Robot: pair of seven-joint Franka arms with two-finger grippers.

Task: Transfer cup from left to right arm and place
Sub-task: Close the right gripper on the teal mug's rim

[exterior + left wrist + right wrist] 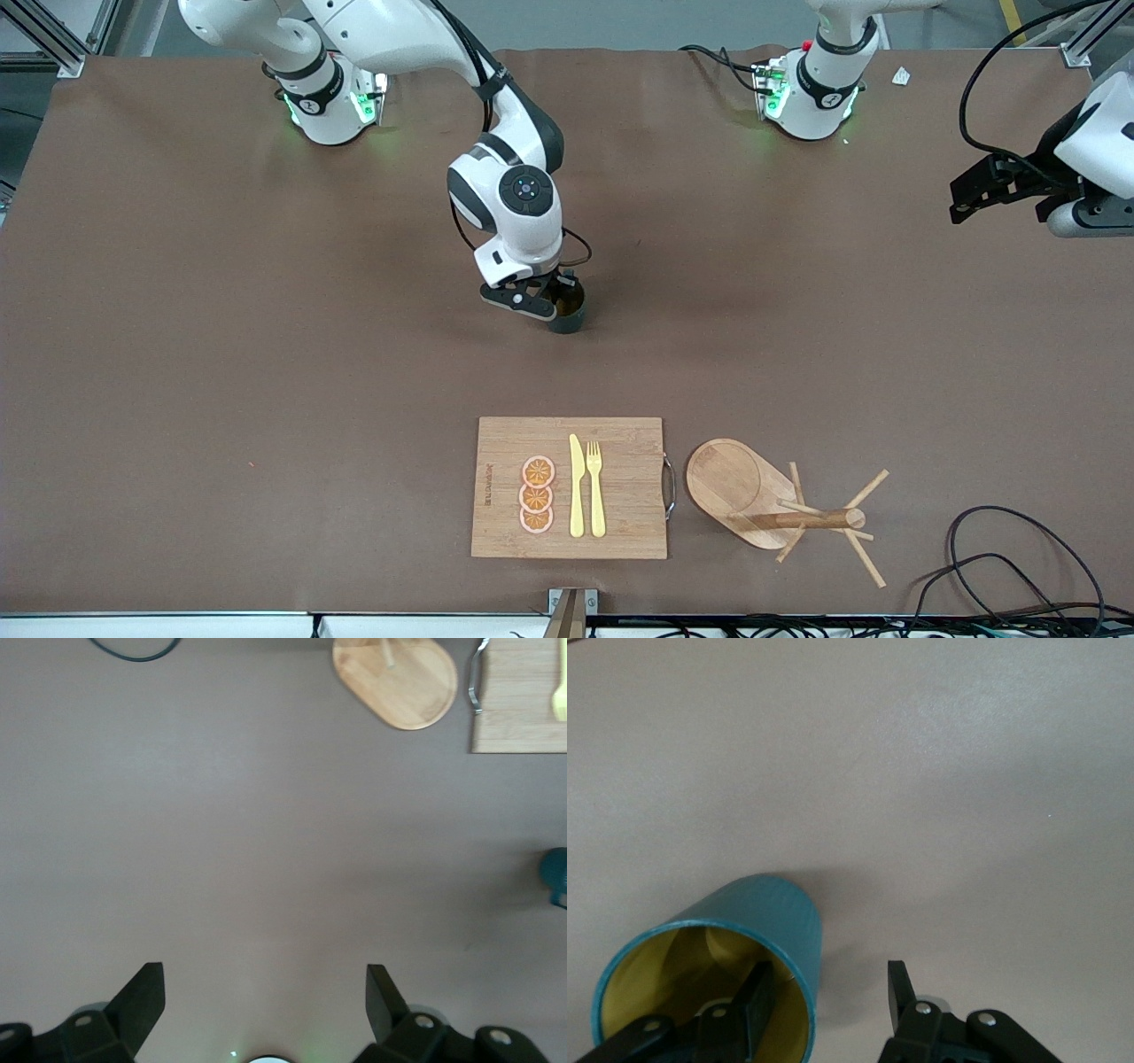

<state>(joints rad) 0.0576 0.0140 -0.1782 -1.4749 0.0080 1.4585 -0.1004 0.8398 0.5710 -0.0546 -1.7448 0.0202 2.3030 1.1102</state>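
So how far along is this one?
Handover isn't done yet: the left hand is open and empty over bare table toward its own end. The cup stands upright mid-table, not yet lifted by the right hand. The right hand is closing, one finger inside the rim. Remaining: gripping the cup, lifting and placing it.

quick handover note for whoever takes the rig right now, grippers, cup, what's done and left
Right gripper: at mid-table, one finger inside the cup, one outside its wall, jaws closing, not yet clamped.
Left gripper: open, empty, waiting over the left arm's end of the table.
Cup: upright on the table, farther from the front camera than the cutting board.
Done: cup is at the right arm.
Left: grip the cup with the right gripper, lift and place it.
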